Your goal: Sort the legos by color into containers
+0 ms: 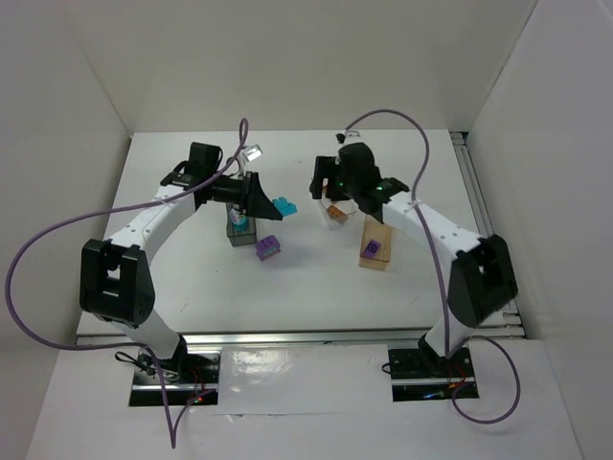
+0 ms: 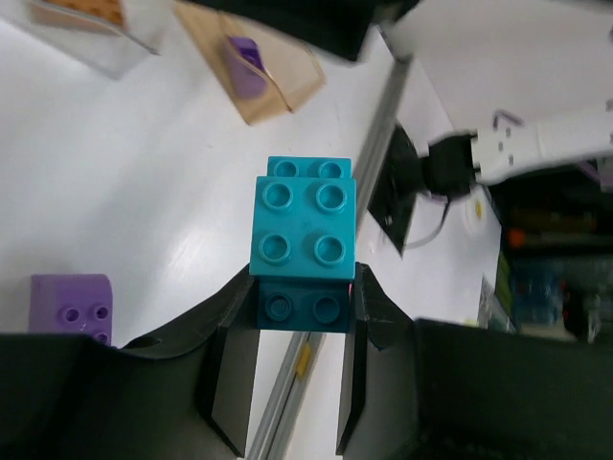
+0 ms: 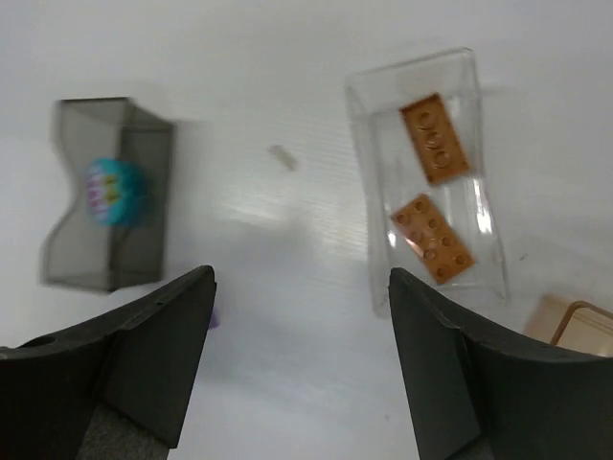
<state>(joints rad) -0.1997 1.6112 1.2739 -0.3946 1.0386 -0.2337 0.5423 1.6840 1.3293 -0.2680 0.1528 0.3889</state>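
My left gripper is shut on a cyan brick and holds it above the table. A purple brick lies loose beside the dark grey container, which holds a small cyan object. The loose purple brick also shows in the left wrist view. My right gripper is open and empty above the table, between the grey container and the clear container. Two orange-brown plates show inside the clear one. The tan container holds a purple brick.
White walls enclose the table on the left, back and right. A metal rail runs along the table's right edge. Purple cables arc over both arms.
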